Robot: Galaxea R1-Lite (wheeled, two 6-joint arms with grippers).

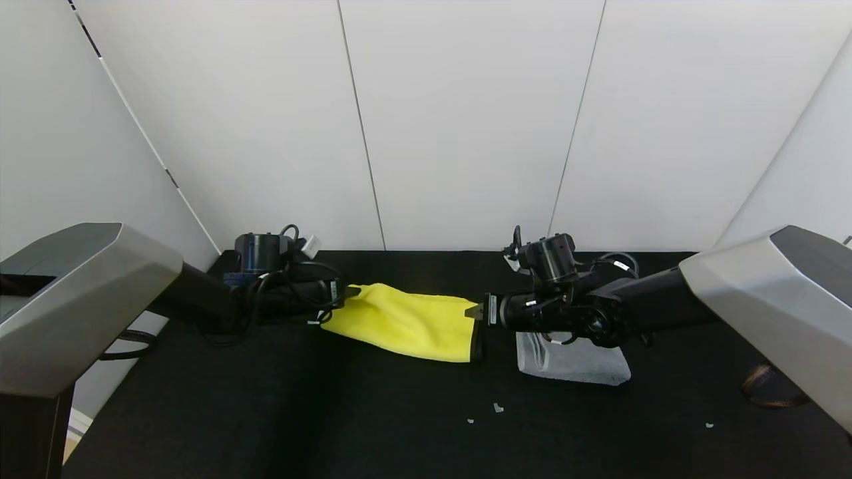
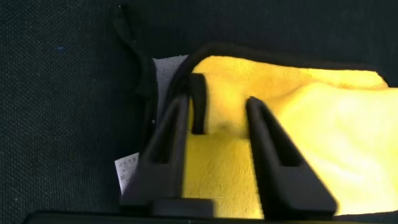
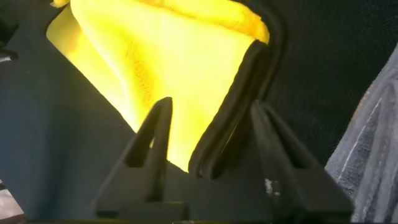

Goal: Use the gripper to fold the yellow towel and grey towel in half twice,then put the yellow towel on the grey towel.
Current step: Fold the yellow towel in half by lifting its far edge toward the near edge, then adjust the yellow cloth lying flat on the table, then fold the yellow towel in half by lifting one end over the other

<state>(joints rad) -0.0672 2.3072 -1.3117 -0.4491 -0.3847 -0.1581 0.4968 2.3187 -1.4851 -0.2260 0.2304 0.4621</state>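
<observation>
Two grippers work the yellow towel [image 1: 406, 324] at once, near the far edge of the black table [image 1: 373, 426]. The left gripper [image 1: 344, 293] is opening at the towel's far-left corner, and the right gripper [image 1: 476, 311] is open at its right, dark-trimmed end. In each wrist view the fingers stand apart with cloth between them; they are not pressing the layers. The grey towel [image 1: 572, 359] lies folded just to the right, under the right arm. To fold well, close both claws on all layers before lifting, raise both ends evenly, carry them together toward the near edge, and align the trimmed edges before release.
</observation>
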